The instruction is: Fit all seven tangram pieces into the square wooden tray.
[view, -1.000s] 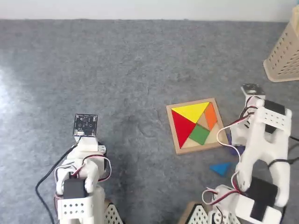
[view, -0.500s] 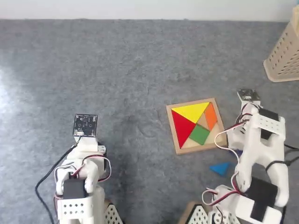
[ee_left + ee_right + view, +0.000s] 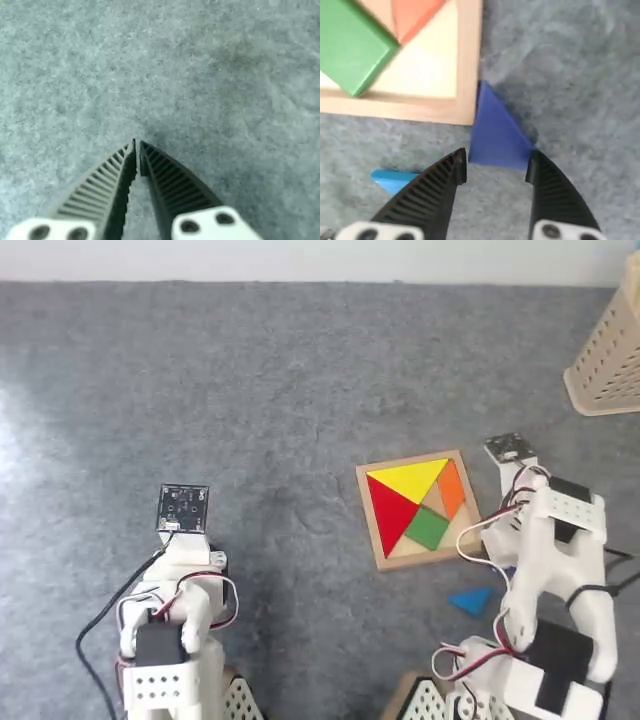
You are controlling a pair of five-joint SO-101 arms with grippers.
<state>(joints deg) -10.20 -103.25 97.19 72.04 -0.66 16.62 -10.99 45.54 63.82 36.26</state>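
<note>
The square wooden tray (image 3: pixel 374 528) lies right of centre, holding yellow (image 3: pixel 410 480), red (image 3: pixel 391 512), orange (image 3: pixel 452 488) and green (image 3: pixel 427 528) pieces. In the right wrist view the tray's corner (image 3: pixel 467 102) shows with the green piece (image 3: pixel 350 50) and orange piece (image 3: pixel 415 15) inside. A dark blue triangle (image 3: pixel 495 132) lies on the carpet against that corner, and my right gripper (image 3: pixel 496 165) stands open with a fingertip at each side of its near edge. A light blue triangle (image 3: pixel 472 600) (image 3: pixel 392 180) lies nearby on the carpet. My left gripper (image 3: pixel 137 146) is shut over bare carpet at the lower left.
A perforated beige basket (image 3: pixel 612 350) stands at the far right edge. Grey carpet (image 3: pixel 250 390) covers the table, with wide free room left of and beyond the tray. The arm bases sit at the near edge.
The right arm has shifted toward the tray, its wrist camera sliding left and slightly nearer. The left arm and all pieces have stayed put.
</note>
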